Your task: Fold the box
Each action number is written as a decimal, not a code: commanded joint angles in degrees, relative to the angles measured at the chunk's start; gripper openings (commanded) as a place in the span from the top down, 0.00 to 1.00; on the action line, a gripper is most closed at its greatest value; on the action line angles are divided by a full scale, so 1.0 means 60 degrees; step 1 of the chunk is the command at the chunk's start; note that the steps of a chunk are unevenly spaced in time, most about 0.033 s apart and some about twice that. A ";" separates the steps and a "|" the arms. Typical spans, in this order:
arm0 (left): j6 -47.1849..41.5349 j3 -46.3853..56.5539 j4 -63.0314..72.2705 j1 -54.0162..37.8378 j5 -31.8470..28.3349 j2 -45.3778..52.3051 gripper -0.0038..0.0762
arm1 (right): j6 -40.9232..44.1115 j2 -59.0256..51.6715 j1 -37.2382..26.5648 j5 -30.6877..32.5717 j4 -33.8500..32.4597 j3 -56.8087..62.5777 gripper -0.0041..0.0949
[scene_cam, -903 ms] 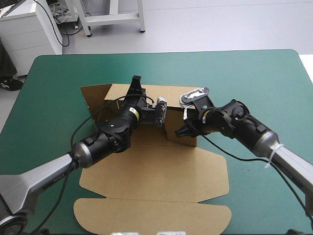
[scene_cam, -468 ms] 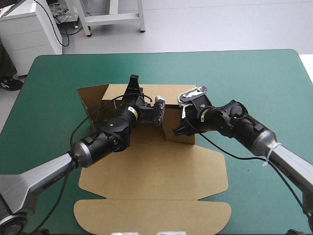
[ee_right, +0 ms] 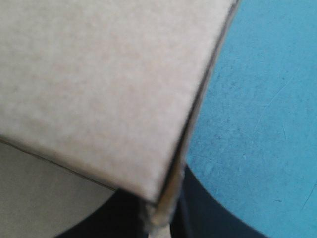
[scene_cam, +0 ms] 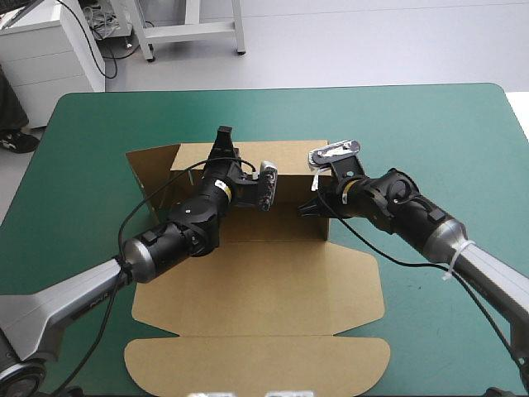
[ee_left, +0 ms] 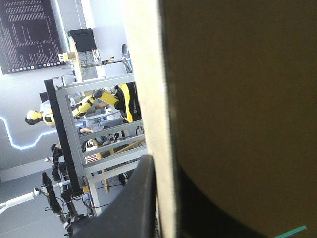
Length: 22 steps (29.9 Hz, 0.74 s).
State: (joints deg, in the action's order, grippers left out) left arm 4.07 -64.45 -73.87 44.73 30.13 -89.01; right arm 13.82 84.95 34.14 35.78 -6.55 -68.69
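The brown box (scene_cam: 256, 281) lies mid-table, its base and rounded lid flat toward the front edge and its back and side walls raised. My left gripper (scene_cam: 224, 142) is shut on the top of the back wall. In the left wrist view the board's pale edge (ee_left: 148, 74) runs between the fingers (ee_left: 133, 203) of that gripper (ee_left: 166, 173). My right gripper (scene_cam: 307, 208) is shut on the right side wall at its near corner. In the right wrist view the box (ee_right: 99, 74) fills most of the picture, its corner pinched in the gripper (ee_right: 163, 210).
A loose side flap (scene_cam: 149, 169) stands at an angle at the box's far left. The teal-green cover (scene_cam: 430, 124) stretches to the right of the box and shows past the wall (ee_right: 267, 99). A white cabinet (scene_cam: 50, 50) stands beyond the far-left corner.
My right gripper has moved slightly toward the far edge. The back wall and left flap have shifted slightly left with my left gripper.
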 commanded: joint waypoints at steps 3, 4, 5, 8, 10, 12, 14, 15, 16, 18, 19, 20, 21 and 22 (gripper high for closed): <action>-0.0083 0.0009 0.0644 0.0089 -0.0292 0.0137 0.96 | -0.0258 -0.0311 0.0034 -0.1651 0.0069 -0.0365 0.98; -0.0179 0.0009 0.0644 0.0089 -0.0292 0.0137 0.96 | -0.0258 -0.0311 0.0034 -0.1728 0.0041 -0.0365 0.98; -0.0284 0.0009 0.0644 0.0089 -0.0292 0.0137 0.96 | -0.0258 -0.0311 0.0034 -0.1823 0.0041 -0.0365 0.98; -0.0475 0.0009 0.0644 0.0089 -0.0203 0.0137 0.96 | -0.0258 -0.0293 0.0034 -0.2051 0.0041 -0.0365 0.98; -0.0475 0.0009 0.0644 0.0127 -0.0026 0.0155 0.93 | -0.0258 -0.0293 0.0034 -0.2048 0.0041 -0.0365 0.98; -0.0502 -0.0005 0.0644 0.0225 0.0258 0.0155 0.85 | -0.0258 -0.0284 0.0034 -0.2088 -0.0007 -0.0365 0.98; -0.0528 -0.0005 0.0689 0.0423 0.0480 0.0155 0.75 | -0.0205 -0.0211 0.0034 -0.2184 -0.0127 -0.0365 0.98; -0.0528 -0.0005 0.0715 0.0547 0.0553 0.0155 0.68 | -0.0137 -0.0129 0.0034 -0.2202 -0.0214 -0.0365 0.98; -0.0565 -0.0005 0.0733 0.0645 0.0592 0.0174 0.63 | -0.0091 -0.0077 0.0034 -0.2226 -0.0292 -0.0365 0.98; -0.0857 -0.0005 0.0751 0.0913 0.0710 0.0262 0.51 | 0.0021 0.0128 0.0034 -0.2226 -0.0439 -0.0365 0.98; -0.1031 -0.0005 0.0751 0.1027 0.0800 0.0338 0.47 | 0.0021 0.0213 0.0034 -0.2250 -0.0439 -0.0365 0.98; -0.1201 -0.0005 0.0751 0.1150 0.0890 0.0421 0.43 | 0.0021 0.0296 0.0034 -0.2299 -0.0459 -0.0365 0.98; -0.1311 -0.0005 0.0751 0.1258 0.0947 0.0535 0.41 | 0.0021 0.0347 0.0015 -0.2337 -0.0456 -0.0365 0.98; -0.1410 -0.0005 0.0751 0.1325 0.0946 0.0625 0.40 | 0.0021 0.0370 -0.0006 -0.2383 -0.0456 -0.0365 0.98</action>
State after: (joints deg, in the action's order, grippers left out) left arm -2.06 -63.56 -69.99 50.48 37.95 -88.44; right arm 14.90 88.29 33.87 29.15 -9.64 -68.58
